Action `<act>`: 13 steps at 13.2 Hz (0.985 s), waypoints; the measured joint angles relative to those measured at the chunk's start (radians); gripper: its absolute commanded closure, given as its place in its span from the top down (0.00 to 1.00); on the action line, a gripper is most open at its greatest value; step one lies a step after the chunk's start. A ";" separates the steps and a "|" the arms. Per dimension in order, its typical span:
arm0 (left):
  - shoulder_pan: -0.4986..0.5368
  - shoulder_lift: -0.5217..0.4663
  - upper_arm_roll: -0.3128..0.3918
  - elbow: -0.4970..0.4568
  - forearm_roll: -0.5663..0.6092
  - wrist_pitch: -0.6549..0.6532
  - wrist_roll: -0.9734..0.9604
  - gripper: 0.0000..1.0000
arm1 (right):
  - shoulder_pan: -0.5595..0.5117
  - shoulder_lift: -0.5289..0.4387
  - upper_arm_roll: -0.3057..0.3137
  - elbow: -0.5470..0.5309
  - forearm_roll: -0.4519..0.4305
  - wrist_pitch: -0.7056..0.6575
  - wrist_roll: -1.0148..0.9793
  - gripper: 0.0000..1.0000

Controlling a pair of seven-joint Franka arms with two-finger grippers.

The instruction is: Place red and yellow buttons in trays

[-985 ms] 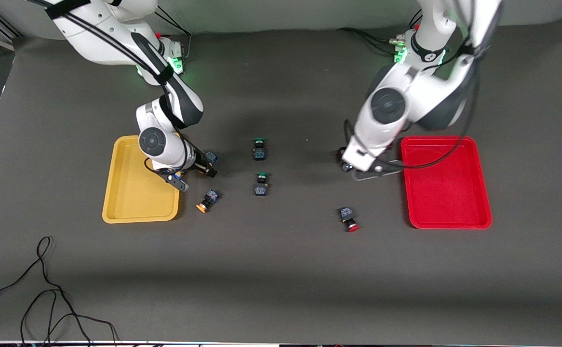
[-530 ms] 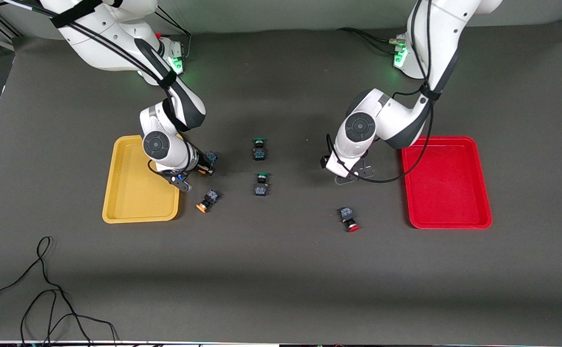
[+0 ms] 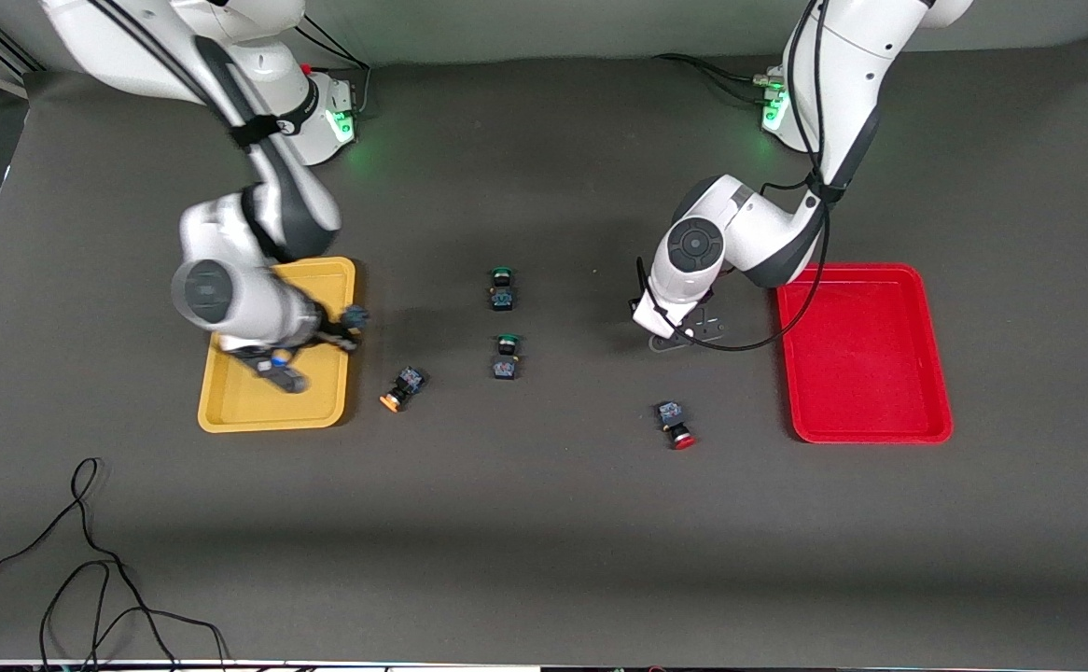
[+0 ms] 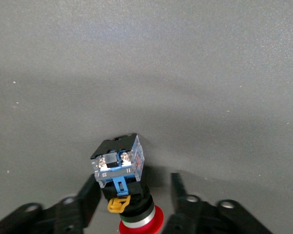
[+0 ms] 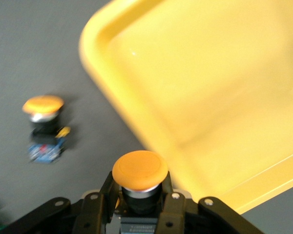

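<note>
My right gripper (image 3: 339,331) is shut on a yellow button (image 5: 139,169) and holds it over the yellow tray's (image 3: 245,401) rim on the side toward the table's middle; the tray (image 5: 210,97) fills much of the right wrist view. A second yellow button (image 3: 401,387) lies on the table beside that tray, also in the right wrist view (image 5: 43,109). My left gripper (image 4: 135,183) is low at the table (image 3: 684,334), open, one finger on each side of a red button (image 4: 119,163) lying there. Another red button (image 3: 675,423) lies nearer the front camera. The red tray (image 3: 866,355) holds nothing.
Two green-capped switches (image 3: 502,289) (image 3: 506,357) lie at the table's middle. A loose black cable (image 3: 87,560) lies near the front edge at the right arm's end.
My right gripper has carried the yellow button from the table beside the yellow tray to over the tray's rim. My left arm came down around the red button, then held still.
</note>
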 measured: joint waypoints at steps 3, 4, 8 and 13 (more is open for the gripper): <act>0.000 -0.001 0.003 0.002 0.001 -0.001 0.000 0.00 | -0.018 0.002 -0.101 -0.061 0.000 0.015 -0.159 1.00; 0.001 -0.012 0.004 0.006 0.001 -0.015 -0.001 0.00 | -0.019 0.006 -0.108 -0.087 0.000 0.040 -0.175 1.00; 0.013 -0.199 0.007 0.063 -0.007 -0.345 0.034 0.00 | -0.004 0.012 -0.090 -0.084 0.000 0.108 -0.177 1.00; 0.152 -0.589 0.027 0.122 -0.079 -0.809 0.376 0.00 | 0.007 0.174 0.081 0.183 0.037 0.144 0.013 1.00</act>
